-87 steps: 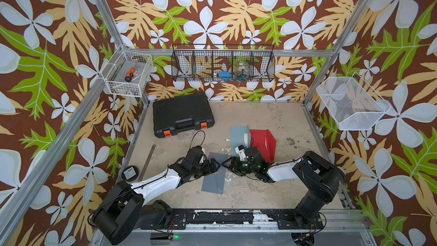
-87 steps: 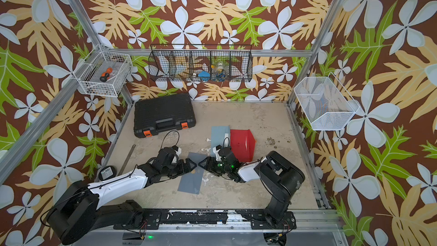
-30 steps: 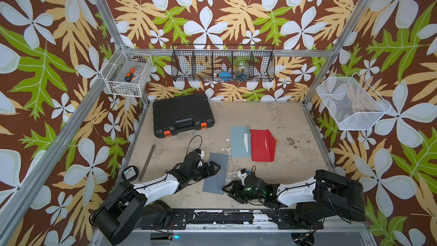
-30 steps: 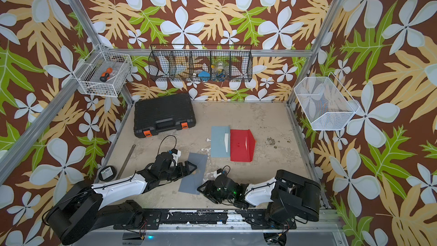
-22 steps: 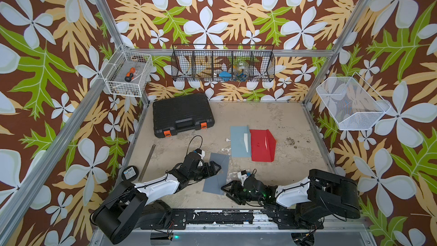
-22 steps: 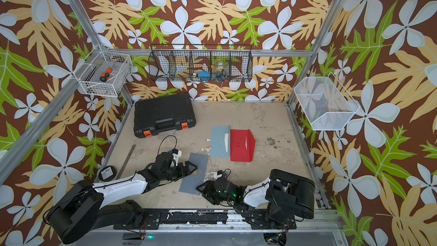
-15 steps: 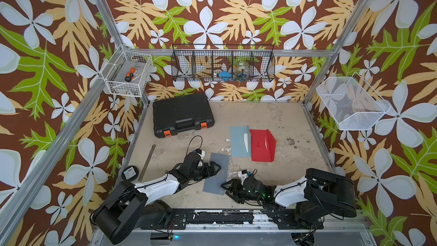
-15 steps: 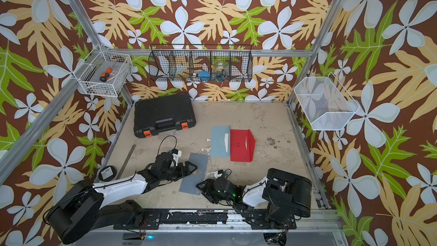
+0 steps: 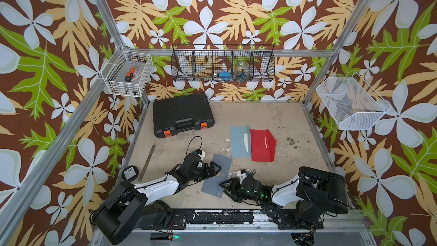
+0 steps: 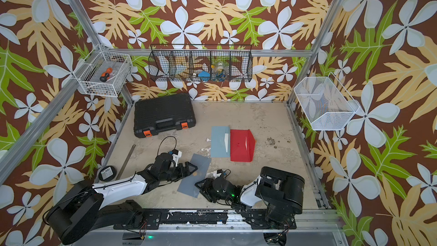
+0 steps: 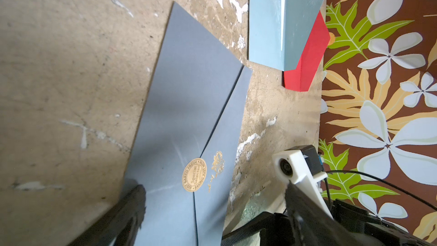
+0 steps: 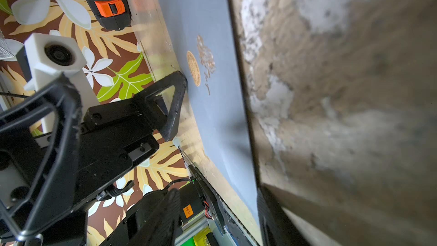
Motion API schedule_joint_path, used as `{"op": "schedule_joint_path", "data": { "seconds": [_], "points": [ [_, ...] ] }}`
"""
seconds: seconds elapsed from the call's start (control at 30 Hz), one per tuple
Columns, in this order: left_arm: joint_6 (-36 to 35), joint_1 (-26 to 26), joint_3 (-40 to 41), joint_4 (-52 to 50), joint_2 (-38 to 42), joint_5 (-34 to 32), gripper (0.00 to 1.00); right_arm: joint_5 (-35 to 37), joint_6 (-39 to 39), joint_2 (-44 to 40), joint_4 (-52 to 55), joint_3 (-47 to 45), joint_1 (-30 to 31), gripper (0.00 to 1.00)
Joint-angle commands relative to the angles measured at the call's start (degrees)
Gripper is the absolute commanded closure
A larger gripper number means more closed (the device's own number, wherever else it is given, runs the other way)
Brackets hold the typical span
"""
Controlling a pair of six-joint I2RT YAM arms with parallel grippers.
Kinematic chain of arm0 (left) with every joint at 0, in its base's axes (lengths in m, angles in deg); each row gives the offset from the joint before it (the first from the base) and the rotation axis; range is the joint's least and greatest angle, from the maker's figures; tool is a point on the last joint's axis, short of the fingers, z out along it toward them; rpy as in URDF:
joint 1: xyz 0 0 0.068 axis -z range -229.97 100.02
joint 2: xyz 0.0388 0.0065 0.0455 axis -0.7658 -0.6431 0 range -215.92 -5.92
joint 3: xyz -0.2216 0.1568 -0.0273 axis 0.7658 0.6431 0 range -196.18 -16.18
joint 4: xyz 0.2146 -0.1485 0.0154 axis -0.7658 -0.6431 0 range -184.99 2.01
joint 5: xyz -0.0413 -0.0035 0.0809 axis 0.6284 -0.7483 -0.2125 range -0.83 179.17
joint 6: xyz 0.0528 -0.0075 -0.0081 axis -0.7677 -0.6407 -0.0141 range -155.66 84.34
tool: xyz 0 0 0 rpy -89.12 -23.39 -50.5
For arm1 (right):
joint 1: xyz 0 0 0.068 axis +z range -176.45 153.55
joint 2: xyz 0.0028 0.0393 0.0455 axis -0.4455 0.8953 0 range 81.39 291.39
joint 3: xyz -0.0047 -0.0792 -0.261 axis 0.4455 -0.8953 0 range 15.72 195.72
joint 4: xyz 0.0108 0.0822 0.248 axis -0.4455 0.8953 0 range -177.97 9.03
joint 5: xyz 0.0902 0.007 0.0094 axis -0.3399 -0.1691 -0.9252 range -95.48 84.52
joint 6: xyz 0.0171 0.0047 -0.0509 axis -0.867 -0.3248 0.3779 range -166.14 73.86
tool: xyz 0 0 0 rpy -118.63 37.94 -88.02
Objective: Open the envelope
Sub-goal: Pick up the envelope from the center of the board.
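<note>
Floral-walled counter [image 9: 272,119]: grey envelope [image 9: 216,176] lies lower centre, sealed. Left claw [image 9: 214,169] gapes wide, empty, at its edge; right claw [image 9: 227,186] half-open, empty. Pin one side, then lift the flap at the gold sticker [image 11: 194,175].

Far right floor: bare table [image 9: 272,114], open passage.
Far left: black case [image 9: 183,114] blocks.
Centre: blue envelope [image 9: 240,141] and red envelope [image 9: 262,145] lie flat.
Left edge: ruler [image 9: 147,163], narrow gap.

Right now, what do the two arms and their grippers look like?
Both arms: black joints, glossy white forearm shells, thin black cables. Left gripper and right gripper have black open-frame triangular fingers and white wrist camera mounts. A green light glows on the right arm.
</note>
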Motion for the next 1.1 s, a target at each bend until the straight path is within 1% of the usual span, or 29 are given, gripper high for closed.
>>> {"op": "schedule_joint_path", "data": {
  "seconds": [0.0,0.3,0.63,0.83,1.07],
  "points": [
    [1.25,0.13,0.88,-11.27,-0.48,0.18,0.06,2.24,-0.20,0.85,-2.32,-0.03,-0.06,0.45],
    [1.95,0.21,1.57,-10.74,-0.24,0.83,0.06,4.42,1.15,3.15,-7.30,-0.03,-0.51,0.47],
    [3.01,0.30,2.63,-9.96,0.55,1.34,0.06,7.30,4.24,4.41,-8.38,1.02,-0.80,0.47],
    [3.05,0.30,3.07,-9.68,0.56,1.47,0.06,8.75,7.72,4.86,-10.93,1.72,-0.85,0.50],
    [3.36,0.30,3.95,-9.34,0.67,1.40,0.06,9.48,10.78,5.26,-15.62,1.95,-0.87,0.51]
  ]
}}
